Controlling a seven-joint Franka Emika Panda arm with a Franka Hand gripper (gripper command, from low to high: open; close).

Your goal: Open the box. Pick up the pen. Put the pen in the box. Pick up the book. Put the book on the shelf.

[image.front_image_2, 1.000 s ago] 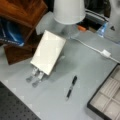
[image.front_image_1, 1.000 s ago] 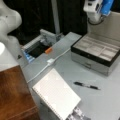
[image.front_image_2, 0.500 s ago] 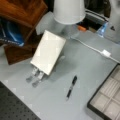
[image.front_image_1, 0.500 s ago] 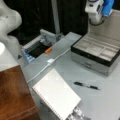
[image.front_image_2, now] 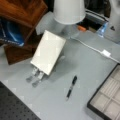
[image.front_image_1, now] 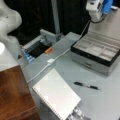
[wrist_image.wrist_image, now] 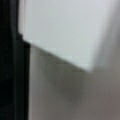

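A grey table point(image.front_image_1: 62, 65) fills both front views, with darkness behind it. The box point(image.front_image_1: 96, 53) stands open at a front view's two o'clock, its pale grey compartments bare; only its corner point(image.front_image_2: 106, 96) shows at four o'clock elsewhere. The pen point(image.front_image_1: 86, 85) lies on the table in front of the box, apart from it, also seen point(image.front_image_2: 71, 87) near five o'clock. The book point(image.front_image_1: 56, 96) sits propped at a tilt at six o'clock, its white cover point(image.front_image_2: 48, 51) facing up. The shelf point(image.front_image_1: 15, 95) is at eight o'clock, beside the book. A white cable point(image.front_image_1: 50, 62) crosses the table. My gripper point(image.front_image_1: 96, 10) hangs above the box at one o'clock; I cannot tell how its jaws stand. My wrist view shows a blurred pale surface with a dark edge along its left side.
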